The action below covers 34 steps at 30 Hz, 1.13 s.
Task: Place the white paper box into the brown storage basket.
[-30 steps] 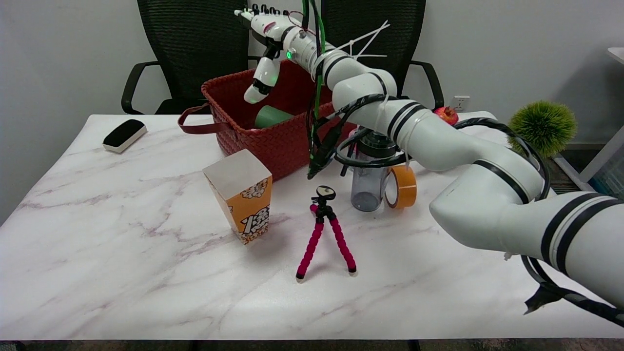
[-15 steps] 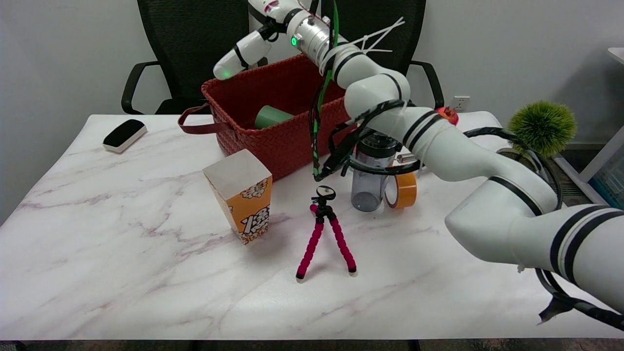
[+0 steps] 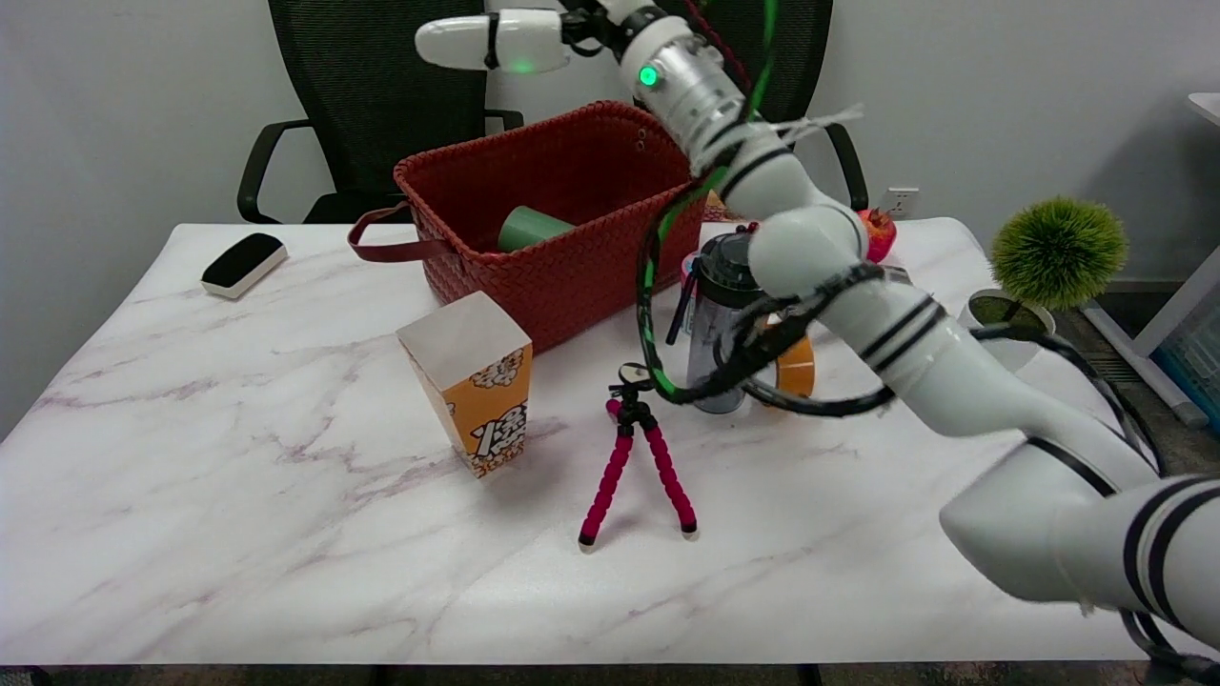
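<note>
White-topped paper box [image 3: 471, 391] with orange popcorn print is standing upright on the white marble table [image 3: 238, 495], just in front of the brown woven storage basket [image 3: 548, 224] and outside it. Inside the basket a green cup-like cylinder [image 3: 530, 229] is lying on its side. The right hand [image 3: 519, 36] is hanging high above the basket's back rim, mostly cut off by the picture's top edge; one white finger [image 3: 477, 42] is pointing left with nothing in it, and I cannot tell how the rest are set. A clear plastic bottle with a black lid [image 3: 721, 324] is standing upright right of the basket, with an orange tape roll [image 3: 793, 360] on edge beside it.
</note>
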### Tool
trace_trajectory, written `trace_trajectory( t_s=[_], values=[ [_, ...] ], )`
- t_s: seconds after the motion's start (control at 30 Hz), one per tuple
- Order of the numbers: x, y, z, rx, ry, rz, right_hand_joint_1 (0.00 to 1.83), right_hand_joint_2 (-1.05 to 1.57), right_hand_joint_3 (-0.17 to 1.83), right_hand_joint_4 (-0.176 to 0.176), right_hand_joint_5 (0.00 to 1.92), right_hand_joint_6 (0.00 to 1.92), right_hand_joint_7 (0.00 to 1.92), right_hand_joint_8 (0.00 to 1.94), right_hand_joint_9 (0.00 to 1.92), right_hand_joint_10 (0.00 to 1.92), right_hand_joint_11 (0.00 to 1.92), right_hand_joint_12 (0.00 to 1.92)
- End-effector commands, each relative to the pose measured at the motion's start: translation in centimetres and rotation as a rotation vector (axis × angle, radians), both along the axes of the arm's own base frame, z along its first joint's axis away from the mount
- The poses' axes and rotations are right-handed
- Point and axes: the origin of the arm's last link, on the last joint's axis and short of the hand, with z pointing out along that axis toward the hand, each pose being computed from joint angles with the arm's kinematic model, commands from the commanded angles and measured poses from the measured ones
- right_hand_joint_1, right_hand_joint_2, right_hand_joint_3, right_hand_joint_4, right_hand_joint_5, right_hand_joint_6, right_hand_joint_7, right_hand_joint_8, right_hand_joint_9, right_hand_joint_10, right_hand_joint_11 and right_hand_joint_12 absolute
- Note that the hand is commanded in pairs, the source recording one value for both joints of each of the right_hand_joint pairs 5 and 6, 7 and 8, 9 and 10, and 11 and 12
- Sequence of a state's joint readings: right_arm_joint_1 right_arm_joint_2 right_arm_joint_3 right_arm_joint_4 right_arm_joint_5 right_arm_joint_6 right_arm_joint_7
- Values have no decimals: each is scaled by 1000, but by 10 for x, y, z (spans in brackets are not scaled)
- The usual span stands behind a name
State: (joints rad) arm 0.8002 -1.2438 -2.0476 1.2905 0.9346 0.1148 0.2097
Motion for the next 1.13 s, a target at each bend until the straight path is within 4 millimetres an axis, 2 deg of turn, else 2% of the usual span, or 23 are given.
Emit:
trace_trajectory(
  t_s=[0.03, 0.2, 0.3, 0.6, 0.77, 1.13],
  values=[
    [-34, 144, 72, -31, -478, 130, 565, 601, -175, 0, 0, 0, 0, 0, 0, 0, 52, 52],
    [-69, 167, 85, -90, -565, 114, 566, 599, -175, 0, 0, 0, 0, 0, 0, 0, 64, 64],
    [-81, 181, 80, -103, -566, 128, 559, 639, -175, 0, 0, 0, 0, 0, 0, 0, 79, 79],
    [-103, 207, 65, -119, -566, 152, 565, 658, -175, 0, 0, 0, 0, 0, 0, 0, 89, 89],
    [-115, 231, 65, -171, -562, 193, 585, 651, -175, 0, 0, 0, 0, 0, 0, 0, 81, 81],
    [-131, 240, 78, -246, -549, 195, 619, 614, -173, 0, 0, 0, 0, 0, 0, 0, 55, 55]
  ],
)
